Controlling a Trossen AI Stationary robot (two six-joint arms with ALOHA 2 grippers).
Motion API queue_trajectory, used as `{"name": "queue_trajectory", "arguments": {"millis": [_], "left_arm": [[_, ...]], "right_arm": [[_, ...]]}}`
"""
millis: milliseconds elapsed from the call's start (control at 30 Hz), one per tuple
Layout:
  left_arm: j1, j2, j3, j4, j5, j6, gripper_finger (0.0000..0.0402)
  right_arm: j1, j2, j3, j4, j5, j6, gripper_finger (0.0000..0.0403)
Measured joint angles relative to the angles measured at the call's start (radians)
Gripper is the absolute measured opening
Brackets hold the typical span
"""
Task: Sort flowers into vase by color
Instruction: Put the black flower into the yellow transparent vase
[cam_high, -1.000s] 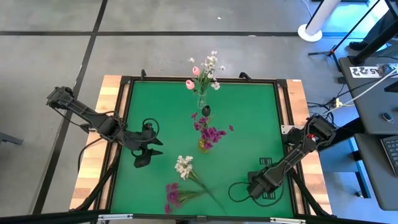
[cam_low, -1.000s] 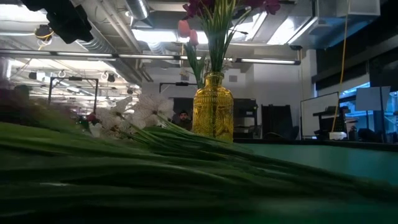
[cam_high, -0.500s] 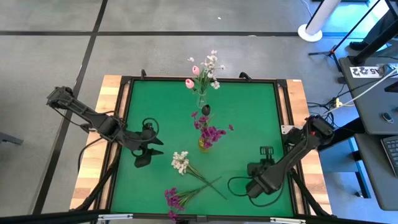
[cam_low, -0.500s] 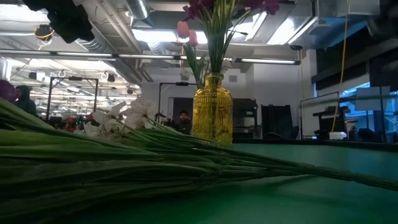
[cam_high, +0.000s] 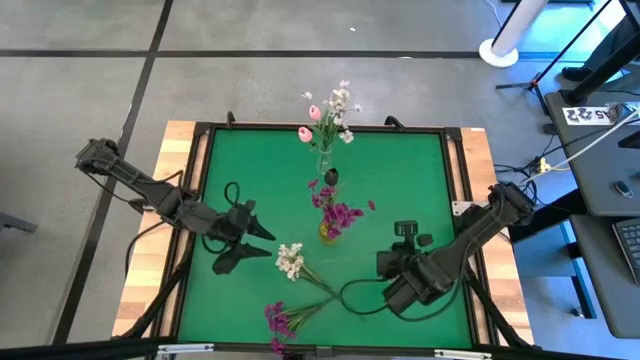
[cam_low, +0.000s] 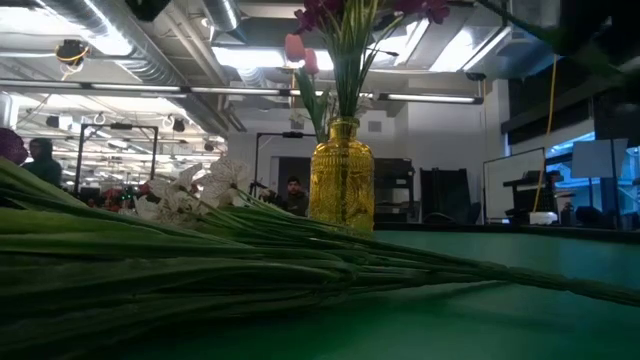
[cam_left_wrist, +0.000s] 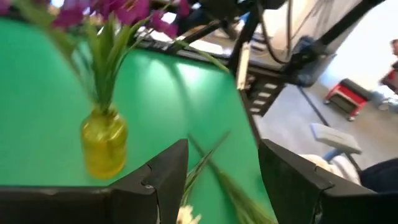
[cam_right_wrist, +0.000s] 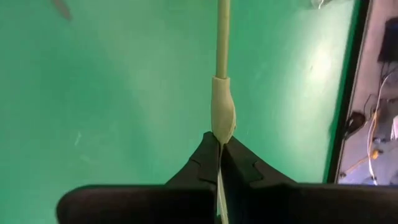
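right gripper, low right of centre in the high view, is clenched on a thin pale green stem, not that of the white sprig lying lower centre on the green mat. light, springy, slippery plastic; grip the thicker joint. left gripper hangs released beside the white blossoms.

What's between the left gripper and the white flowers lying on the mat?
Nothing visible. The left gripper hangs open just beside the white flowers, with only bare green mat between them. The right gripper is shut on a stem.
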Motion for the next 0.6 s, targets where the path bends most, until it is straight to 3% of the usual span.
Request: {"name": "queue_trajectory", "arguments": {"millis": [200,400,600], "left_arm": [[-0.04,0.0,0.0,0.05,0.004,0.095,0.0191],[-0.081,0.0,0.0,0.105,-0.049,0.169,0.0191],[-0.126,0.0,0.0,0.192,-0.197,0.408,0.0191]], "right_arm": [[-0.011,0.0,0.094,0.032,0.033,-0.061,0.0002],[0.004,-0.001,0.199,0.211,0.046,-0.158,0.0002],[-0.008,-0.002,0.258,0.45,0.08,-0.286,0.0002]]}}
